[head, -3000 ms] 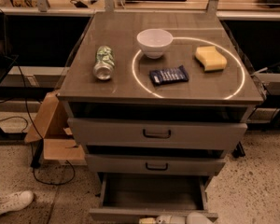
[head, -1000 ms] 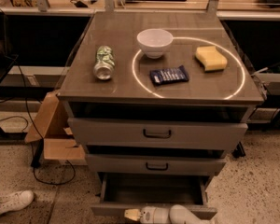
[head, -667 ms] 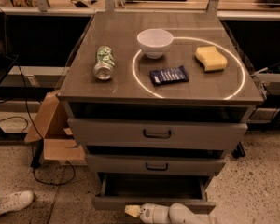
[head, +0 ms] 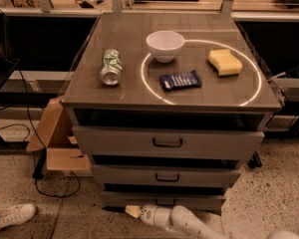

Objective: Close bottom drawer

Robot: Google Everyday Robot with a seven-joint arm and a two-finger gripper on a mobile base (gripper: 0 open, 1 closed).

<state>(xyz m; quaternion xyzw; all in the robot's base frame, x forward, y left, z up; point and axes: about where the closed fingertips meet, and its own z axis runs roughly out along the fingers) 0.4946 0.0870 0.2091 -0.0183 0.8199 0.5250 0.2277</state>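
The bottom drawer (head: 189, 201) sits at 6 o'clock on the cabinet, lowest of 3 grey drawers. Only its front face shows, standing a little proud of the middle drawer (head: 139, 175) above it. None of its inner tray can be seen, so it looks almost home.

The gripper (head: 133, 211) is low at 6 o'clock in the view, just in front of the left part of that face, its white wrist trailing off toward 4 o'clock. The fingers (head: 136, 212) show as 1 tan wedge with no gap, so they appear pressed together on nothing. Whether the tip touches the face cannot be told.

What counts for the push:
- From the fingers, the drawer front lies toward 12 o'clock.
- The drawer's long axis runs from 9 to 3 o'clock, and it slides in toward 12.
- The tip sits at the 9 o'clock side of the handle (head: 164, 202), so an off-centre shove could skew the tray. A push nearer the middle seems safer.

On the desk (head: 124, 34) above lie a crushed can (head: 110, 67), a white bowl (head: 165, 45), a blue packet (head: 180, 79) and a yellow sponge (head: 224, 62), all well clear of the work.
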